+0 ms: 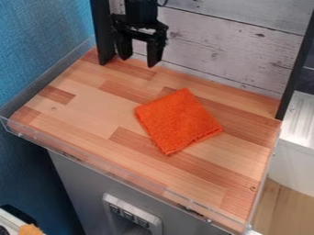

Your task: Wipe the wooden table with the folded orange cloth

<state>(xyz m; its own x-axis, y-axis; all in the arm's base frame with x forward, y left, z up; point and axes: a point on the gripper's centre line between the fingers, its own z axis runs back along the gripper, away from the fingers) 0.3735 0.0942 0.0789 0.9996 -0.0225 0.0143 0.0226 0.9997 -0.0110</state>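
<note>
One folded orange cloth (pixel 179 121) lies flat on the wood-patterned bench (pixel 92 108), and I take it as my landmark. From my camera I see its corners turned at a slant to the bench's edges, with layered folds along the side nearest me. Behind the cloth and to its left in the view, I have the black gripper (pixel 140 53) hanging well apart from it, pointing down near the back of the bench. Its two fingers (pixel 155 54) are spread, with a clear gap between them.

Beyond the cloth, a backboard (pixel 227 50) of whitish, weathered planks stands upright between two dark posts, the left post (pixel 102 32) close beside my gripper and the right post (pixel 296 69) behind and to the right of the cloth. On the near side of the cloth, a clear plastic rail (pixel 138 176) runs along the bench's front edge. Lower than the cloth, I see a grey panel (pixel 80 179) carrying a pale unit with dark switches (pixel 127 215). Far to the cloth's left is a textured blue wall (pixel 40 36).
</note>
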